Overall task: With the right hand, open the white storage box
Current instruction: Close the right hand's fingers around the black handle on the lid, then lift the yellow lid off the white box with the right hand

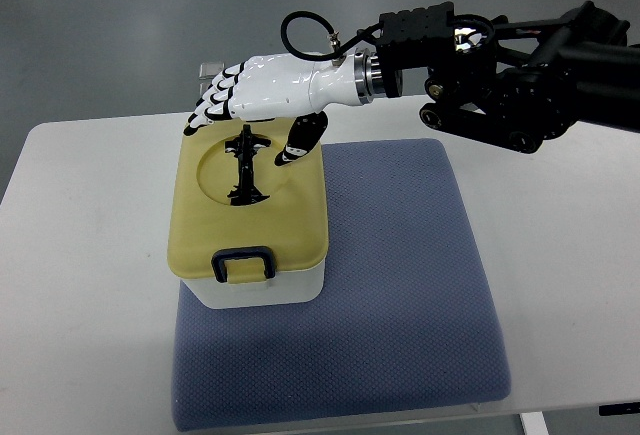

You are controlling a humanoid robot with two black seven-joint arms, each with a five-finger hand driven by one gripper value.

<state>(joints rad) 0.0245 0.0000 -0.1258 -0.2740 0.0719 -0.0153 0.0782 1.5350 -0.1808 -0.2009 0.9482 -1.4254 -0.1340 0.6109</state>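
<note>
right hand [262,90] hovers over the storage box's yellow lid [250,205], fingers [208,105] loosely spread holding nothing, next probably gripping the lid's black handle [243,163].

The right hand [262,98] hovers with fingers extended, holding nothing. Just below its fingertips sits the white storage box [258,290], its yellow lid [200,217] on, upon a blue mat [400,285].

The storage box [250,225] sits on the mat's [400,285] left part, right hand [265,95] above its far edge
</note>
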